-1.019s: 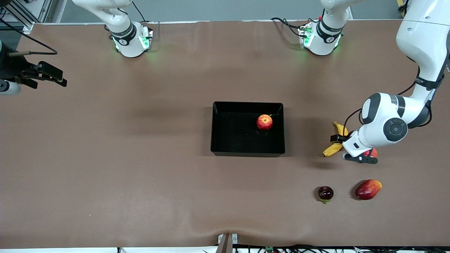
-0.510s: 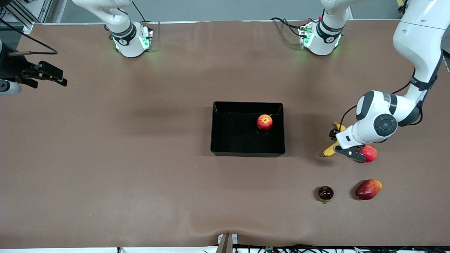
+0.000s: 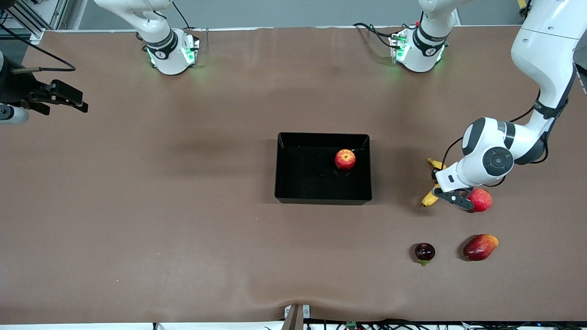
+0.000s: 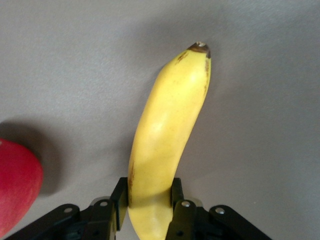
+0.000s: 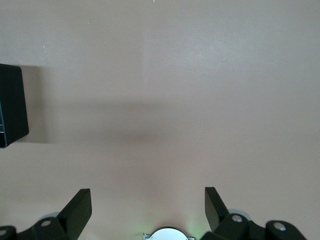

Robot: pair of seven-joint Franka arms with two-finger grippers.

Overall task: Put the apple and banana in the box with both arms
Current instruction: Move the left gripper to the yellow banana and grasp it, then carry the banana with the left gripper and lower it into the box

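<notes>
Right gripper [image 3: 69, 98] waits up at the right arm's end of the table [image 3: 183, 206], its fingers [image 5: 75, 212] spread wide with only bare brown surface between them. Wide open tabletop lies between it and the box [image 3: 293, 183] at mid-table, where the apple [image 3: 345, 159] sits in the half toward the left arm's end. No writing can be read anywhere. Toward the left arm's end, the left gripper [image 3: 438, 185] is closed on the banana [image 4: 167, 145], its fingers [image 4: 119, 207] pinching its middle. A red fruit [image 3: 480, 200] lies just beside it; nearer the camera lie a dark fruit [image 3: 424, 251] and a mango [image 3: 479, 247].
</notes>
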